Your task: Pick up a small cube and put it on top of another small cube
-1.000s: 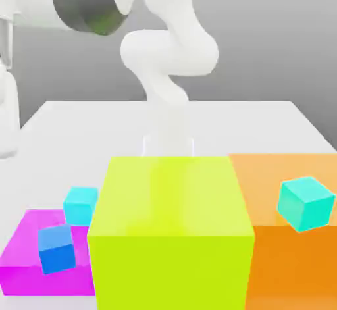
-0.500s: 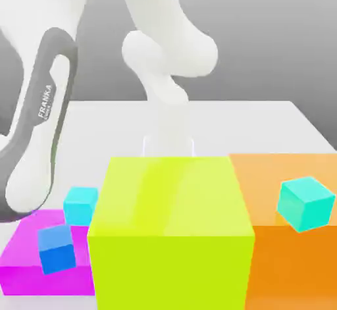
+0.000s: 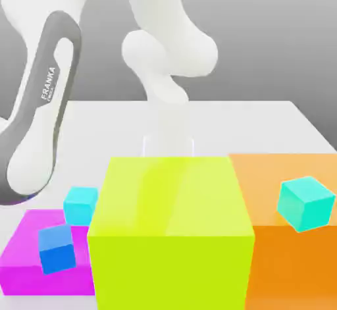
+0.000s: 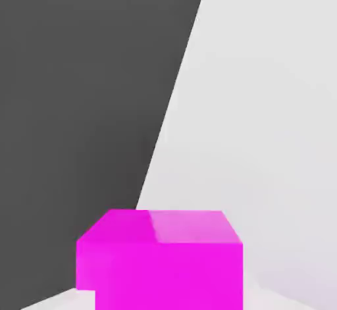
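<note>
On the white table [image 3: 263,121] we note three big blocks: a yellow-green block [image 3: 171,230] in the middle, an orange block [image 3: 289,236] to the exterior view's right and a low magenta block [image 3: 26,253] [image 4: 158,259] to its left. A blue cube [image 3: 56,249] sits tilted on the magenta block, with a cyan cube [image 3: 80,205] just behind it, perhaps touching. A teal cube [image 3: 305,203] rests on the orange block. The white arm [image 3: 39,118] leans over the left side. The claw is clenched on a small magenta cube.
</note>
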`<state>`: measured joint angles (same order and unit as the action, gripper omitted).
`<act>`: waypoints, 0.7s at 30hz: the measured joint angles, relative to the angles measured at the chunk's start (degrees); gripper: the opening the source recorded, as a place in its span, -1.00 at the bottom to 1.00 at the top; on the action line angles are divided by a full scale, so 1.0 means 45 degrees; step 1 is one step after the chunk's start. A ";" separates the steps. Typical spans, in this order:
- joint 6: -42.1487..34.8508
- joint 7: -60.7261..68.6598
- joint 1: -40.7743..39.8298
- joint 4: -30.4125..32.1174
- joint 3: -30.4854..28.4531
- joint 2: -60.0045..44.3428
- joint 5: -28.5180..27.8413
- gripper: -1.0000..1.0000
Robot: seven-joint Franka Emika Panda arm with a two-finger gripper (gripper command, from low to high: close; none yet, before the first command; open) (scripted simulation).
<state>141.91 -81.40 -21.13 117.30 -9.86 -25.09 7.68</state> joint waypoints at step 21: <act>-0.0923 -0.2239 0.0466 0.8535 0.0223 0.9615 -0.2525 -1.00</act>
<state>137.75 -91.48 -19.03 155.70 -8.85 18.18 -3.68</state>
